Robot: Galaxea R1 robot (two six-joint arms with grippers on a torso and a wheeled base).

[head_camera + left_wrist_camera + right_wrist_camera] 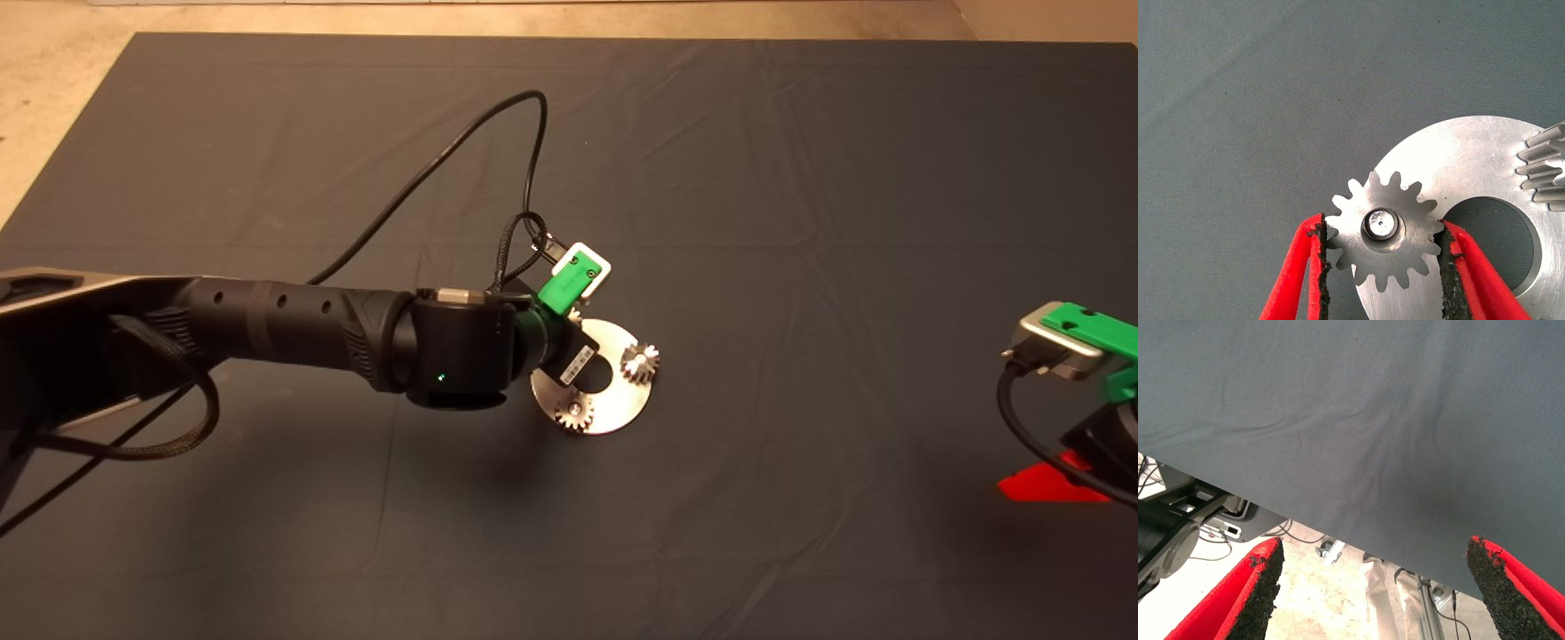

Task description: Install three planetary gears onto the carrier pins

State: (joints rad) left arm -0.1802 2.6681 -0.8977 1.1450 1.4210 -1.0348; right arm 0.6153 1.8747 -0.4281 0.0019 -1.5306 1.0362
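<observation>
The shiny carrier disc (pixel 622 404) lies at mid-mat. Two planetary gears (pixel 640 362) (pixel 574 412) sit on it, at its right and near edges. The left arm (pixel 356 329) reaches in from the left, and its wrist covers the disc's far-left part. In the left wrist view a third gear (pixel 1405 260) sits flat on the disc (pixel 1471 160) with a carrier pin (pixel 1379 224) showing through its bore. My left gripper (pixel 1383 224) straddles this gear, pads against its teeth on both sides. Another gear (pixel 1545 167) shows at the edge. My right gripper (pixel 1375 560) waits open at the lower right.
A black cable (pixel 462 151) loops up from the left wrist over the mat's middle. The dark mat (pixel 800 178) stretches wide around the disc. The right wrist view shows the mat's edge with floor and stand legs (pixel 1418 600) beyond.
</observation>
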